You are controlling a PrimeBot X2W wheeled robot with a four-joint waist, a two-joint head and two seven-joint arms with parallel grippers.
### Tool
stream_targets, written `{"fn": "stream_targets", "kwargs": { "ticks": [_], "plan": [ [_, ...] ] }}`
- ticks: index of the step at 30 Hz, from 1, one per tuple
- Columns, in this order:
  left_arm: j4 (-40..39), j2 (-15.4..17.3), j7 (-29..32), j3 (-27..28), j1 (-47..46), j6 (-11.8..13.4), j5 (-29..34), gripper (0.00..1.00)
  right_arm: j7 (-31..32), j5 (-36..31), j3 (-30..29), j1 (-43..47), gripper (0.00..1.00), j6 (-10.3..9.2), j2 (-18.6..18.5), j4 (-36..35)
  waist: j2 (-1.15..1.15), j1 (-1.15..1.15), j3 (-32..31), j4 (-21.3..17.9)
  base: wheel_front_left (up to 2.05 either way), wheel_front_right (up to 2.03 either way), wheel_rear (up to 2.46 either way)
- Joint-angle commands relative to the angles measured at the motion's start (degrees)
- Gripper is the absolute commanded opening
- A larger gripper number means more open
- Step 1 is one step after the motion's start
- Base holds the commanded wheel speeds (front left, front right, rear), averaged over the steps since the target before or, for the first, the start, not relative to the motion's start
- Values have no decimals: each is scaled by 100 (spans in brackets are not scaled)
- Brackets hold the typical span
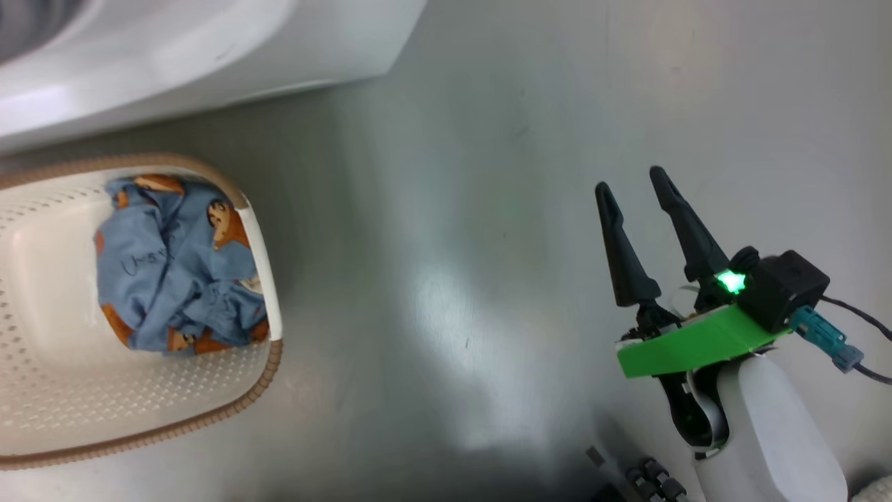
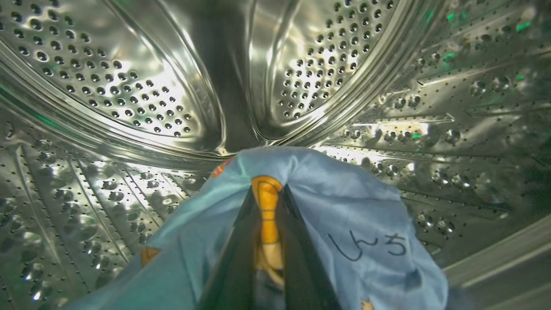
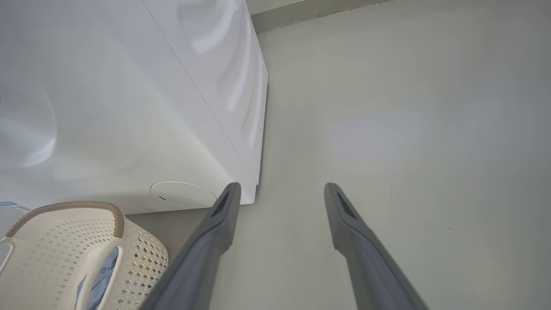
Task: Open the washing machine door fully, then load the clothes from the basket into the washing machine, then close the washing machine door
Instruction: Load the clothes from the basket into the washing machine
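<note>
Grey floor [image 1: 488, 209] beneath my open right hand [image 1: 631, 179], basket [image 1: 42, 390] of clothes [image 1: 174, 272] by the washing machine [image 1: 209, 49]; at the left wrist, my left hand [image 2: 267, 193] clamps more clothes inside the drum [image 2: 129, 86].

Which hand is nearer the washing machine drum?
Left. The left hand is inside the drum, shut on a piece of the clothes. The right hand hangs open outside, over the floor, to the right of the basket.

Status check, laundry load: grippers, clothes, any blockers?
Left gripper shut on light blue garment, inside steel drum. Right gripper open, idle over floor. More clothes bundled in basket. No obstruction seen.
</note>
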Motion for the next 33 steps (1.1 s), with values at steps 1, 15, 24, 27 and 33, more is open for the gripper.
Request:
{"fn": "stream_targets", "kwargs": {
  "ticks": [1,15,24,27,33],
  "plan": [
    [-138,449,1,53,-193,-16,-127,0,-27,44,168,93,100,35,19,-132,0,-1,278,-89,0,0,0],
    [-552,1259,-1441,-363,-753,-16,-216,0,-27,178,221,-98,100,35,19,-83,0,-1,494,-79,0,0,0],
    [-1262,1090,-1448,442,-384,-16,251,0,-27,152,224,-162,100,35,19,-45,0,-1,455,19,0,0,0],
    [-1015,1011,-1449,503,-201,-16,217,0,-27,151,240,-156,100,35,19,-12,0,-1,410,46,0,0,0],
    [-552,911,-1449,329,-16,-16,-85,100,-27,148,215,-143,100,35,19,33,0,-1,346,75,0,0,0]
  ]
}}
